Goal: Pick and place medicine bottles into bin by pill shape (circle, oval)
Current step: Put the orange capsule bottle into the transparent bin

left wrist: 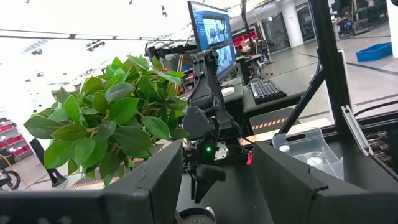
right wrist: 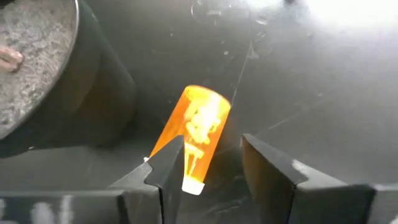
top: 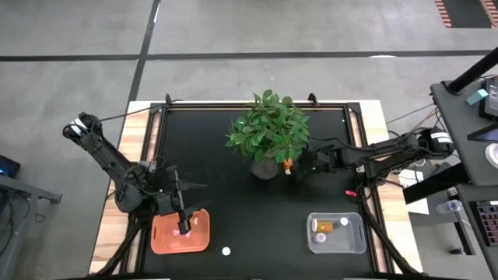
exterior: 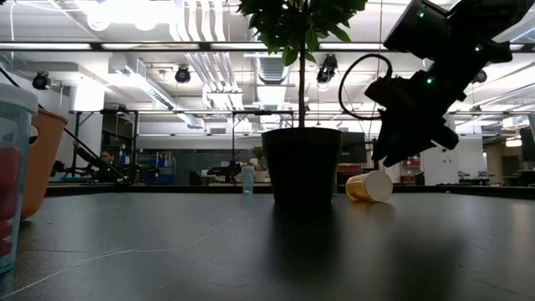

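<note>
An orange medicine bottle with a white cap lies on its side on the black table beside the plant pot. It also shows in the high view and the low view. My right gripper is open just above it, one finger over its cap end, the other clear of it to the right. My left gripper is open over the orange bin, above a small pinkish bottle standing in the bin. The clear bin holds a few bottles.
A leafy potted plant stands mid-table, right next to the lying bottle. A clear bluish bottle with a white cap and red contents stands on the table near the front edge between the bins. A small red thing lies by the right arm.
</note>
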Available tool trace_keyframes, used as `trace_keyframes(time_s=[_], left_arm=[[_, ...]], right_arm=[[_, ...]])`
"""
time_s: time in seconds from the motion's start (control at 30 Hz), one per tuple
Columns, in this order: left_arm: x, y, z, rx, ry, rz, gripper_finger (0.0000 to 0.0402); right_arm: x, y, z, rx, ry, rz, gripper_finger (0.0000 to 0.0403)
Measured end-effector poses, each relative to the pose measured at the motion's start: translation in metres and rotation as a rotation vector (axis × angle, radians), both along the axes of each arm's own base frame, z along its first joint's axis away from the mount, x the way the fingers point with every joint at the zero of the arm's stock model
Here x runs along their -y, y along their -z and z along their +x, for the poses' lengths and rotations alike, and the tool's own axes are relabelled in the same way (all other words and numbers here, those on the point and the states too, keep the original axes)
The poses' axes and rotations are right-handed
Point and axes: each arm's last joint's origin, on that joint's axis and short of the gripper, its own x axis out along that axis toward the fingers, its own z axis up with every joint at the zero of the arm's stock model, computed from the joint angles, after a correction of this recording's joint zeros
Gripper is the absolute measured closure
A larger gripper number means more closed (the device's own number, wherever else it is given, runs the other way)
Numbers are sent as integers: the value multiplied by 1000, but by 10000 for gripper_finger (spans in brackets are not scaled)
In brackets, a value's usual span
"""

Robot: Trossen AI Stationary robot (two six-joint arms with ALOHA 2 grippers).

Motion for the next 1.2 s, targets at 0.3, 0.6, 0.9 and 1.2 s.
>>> trace_keyframes(time_s=[0.3, 0.6, 0.9, 1.2], left_arm=[[0, 0, 0, 0, 0, 0, 221], [0, 0, 0, 0, 0, 1, 221], [0, 0, 0, -1, 1, 1, 221], [1, 1, 0, -3, 1, 3, 221]], right_arm=[[-1, 15, 10, -6, 21, 44, 155], [-1, 30, 16, -55, 14, 38, 77], [0, 48, 23, -117, -43, -19, 85], [0, 44, 20, -125, -38, -5, 187]])
